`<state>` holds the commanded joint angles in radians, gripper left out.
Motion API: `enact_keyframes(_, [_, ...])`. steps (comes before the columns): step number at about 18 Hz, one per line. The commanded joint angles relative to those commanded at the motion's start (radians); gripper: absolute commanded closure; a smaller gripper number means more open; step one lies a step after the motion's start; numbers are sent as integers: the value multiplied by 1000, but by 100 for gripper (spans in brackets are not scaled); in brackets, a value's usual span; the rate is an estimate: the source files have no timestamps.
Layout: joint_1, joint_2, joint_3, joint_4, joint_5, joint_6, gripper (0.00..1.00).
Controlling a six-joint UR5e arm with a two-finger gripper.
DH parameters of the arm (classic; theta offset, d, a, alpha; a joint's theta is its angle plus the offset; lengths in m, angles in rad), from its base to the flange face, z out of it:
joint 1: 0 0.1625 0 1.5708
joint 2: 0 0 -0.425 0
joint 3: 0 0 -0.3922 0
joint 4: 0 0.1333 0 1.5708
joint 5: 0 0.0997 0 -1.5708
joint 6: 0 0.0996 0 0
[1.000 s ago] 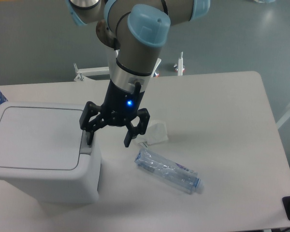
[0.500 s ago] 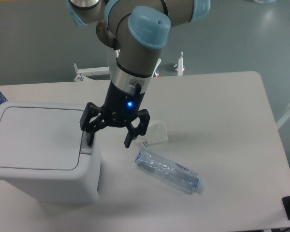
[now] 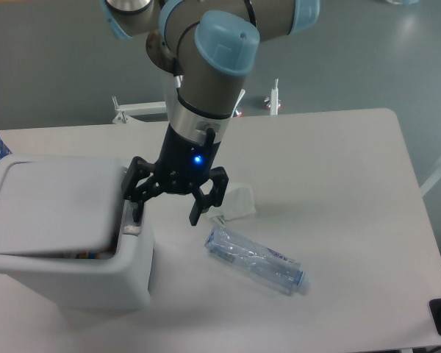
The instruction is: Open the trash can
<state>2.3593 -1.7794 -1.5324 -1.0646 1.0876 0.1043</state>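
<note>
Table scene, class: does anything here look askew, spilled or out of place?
The trash can lid sits tilted, its near edge lifted so a dark gap shows, with one finger of the open gripper at its button corner. A clear plastic bottle lies on its side beside crumpled white paper on the table.

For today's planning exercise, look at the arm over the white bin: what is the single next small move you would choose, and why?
Probably lift the gripper straight up and clear. One finger is pressed down at the button on the trash can, and the lid is already tilted up, with a dark gap showing the contents under its near edge. The open jaws hold nothing, so rising would likely let the lid swing freely.
</note>
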Motion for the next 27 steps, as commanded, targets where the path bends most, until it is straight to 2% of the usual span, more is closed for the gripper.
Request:
enact_keyframes(4, [0, 2, 3, 0, 0, 2, 0])
enact_keyframes(8, [15, 34, 28, 2, 21, 49, 0])
enact_keyframes(11, [80, 72, 47, -3, 55, 78, 0])
enact_keyframes(15, [162, 74, 115, 60, 58, 65, 0])
enact_keyframes(17, [208, 75, 121, 81, 58, 64, 0])
enact_keyframes(21, [302, 89, 124, 87, 67, 90, 0])
enact_keyframes(24, [348, 91, 126, 80, 101, 205, 0])
enact_keyframes(27, [354, 92, 117, 75, 239, 343, 0])
